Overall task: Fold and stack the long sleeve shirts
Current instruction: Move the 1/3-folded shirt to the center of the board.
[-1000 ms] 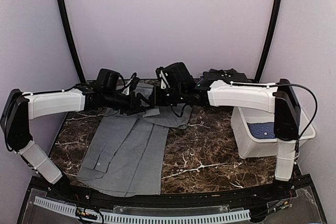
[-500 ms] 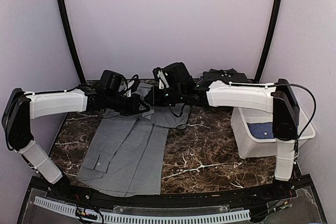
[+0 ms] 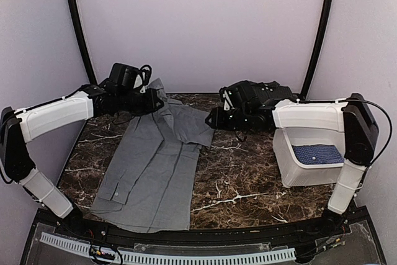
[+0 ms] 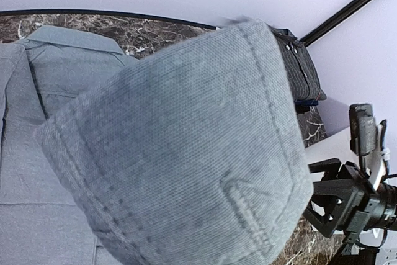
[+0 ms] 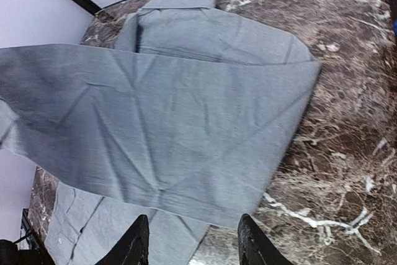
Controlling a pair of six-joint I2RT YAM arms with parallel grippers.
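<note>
A grey long sleeve shirt (image 3: pixel 155 172) lies flat on the marble table, collar toward the back, with one sleeve (image 5: pixel 155 122) drawn across its upper part. My left gripper (image 3: pixel 156 101) hovers at the back left, shut on that sleeve's cuff (image 4: pixel 180 153). The cuff fills the left wrist view and hides the fingers. My right gripper (image 3: pixel 213 119) is open and empty just right of the shirt. Its fingertips (image 5: pixel 138 240) sit over the sleeve's edge in the right wrist view (image 5: pixel 194 243). A blue dotted shirt (image 3: pixel 317 154) lies in the white tub (image 3: pixel 290 169).
The tub stands at the table's right edge under my right arm. A dark folded garment (image 4: pixel 302 69) rests at the back of the table by the wall. Bare marble (image 3: pixel 242 178) lies between the grey shirt and the tub.
My right gripper opened, let go of the sleeve and drew back to the right. My left gripper shut on the cuff and carried it up toward the back left, spreading the sleeve.
</note>
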